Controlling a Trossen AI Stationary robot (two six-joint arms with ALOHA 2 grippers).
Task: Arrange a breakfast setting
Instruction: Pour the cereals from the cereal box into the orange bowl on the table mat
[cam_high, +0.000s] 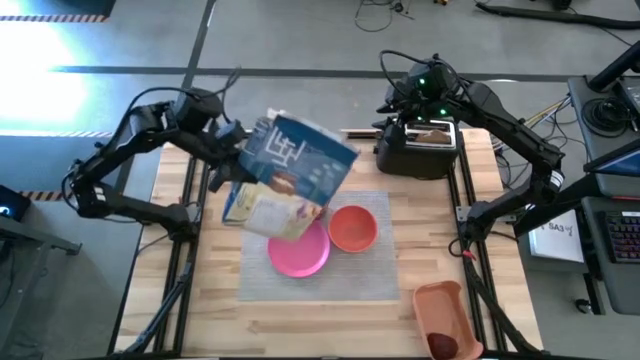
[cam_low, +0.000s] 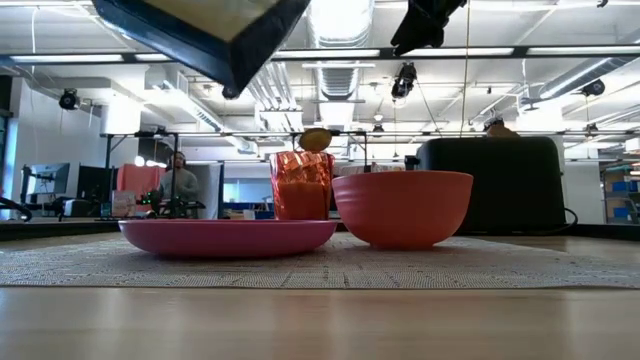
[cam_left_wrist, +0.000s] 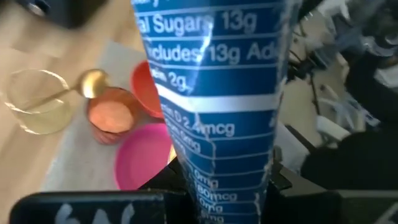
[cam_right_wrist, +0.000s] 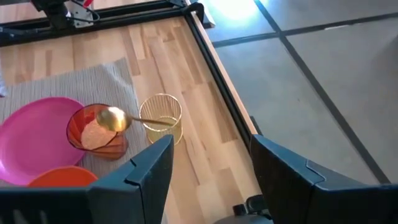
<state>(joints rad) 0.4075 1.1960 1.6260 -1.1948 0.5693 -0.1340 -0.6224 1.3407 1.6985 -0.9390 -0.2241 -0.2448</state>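
Note:
My left gripper (cam_high: 228, 152) is shut on a blue cereal box (cam_high: 295, 165), which hangs tilted over the pink plate (cam_high: 298, 252) and the grey placemat (cam_high: 350, 280). The orange bowl (cam_high: 352, 228) sits on the mat beside the plate. The box hides the cup and glass in the high view. In the right wrist view, the orange cup (cam_right_wrist: 93, 134) stands by the clear glass (cam_right_wrist: 163, 118). The gold spoon (cam_right_wrist: 113, 118) has its handle in the glass and its bowl over the cup. Toast (cam_high: 432, 133) sticks up from the toaster. My right gripper (cam_right_wrist: 211, 168) is open above the toaster, touching nothing. My left gripper pinches the cereal box between its two fingers (cam_left_wrist: 186, 196), one on each broad face, at the box's end nearest the wrist (cam_left_wrist: 230, 186). The narrow printed side panel faces the wrist camera. The fingers slant downward from the table's left. The box juts out beyond them, tilted and clear of the table.
A black-and-silver toaster (cam_high: 420, 150) stands at the far right of the table. An orange tray (cam_high: 445, 315) with a red apple (cam_high: 445, 345) lies at the near right. Bare wood shows left and right of the mat.

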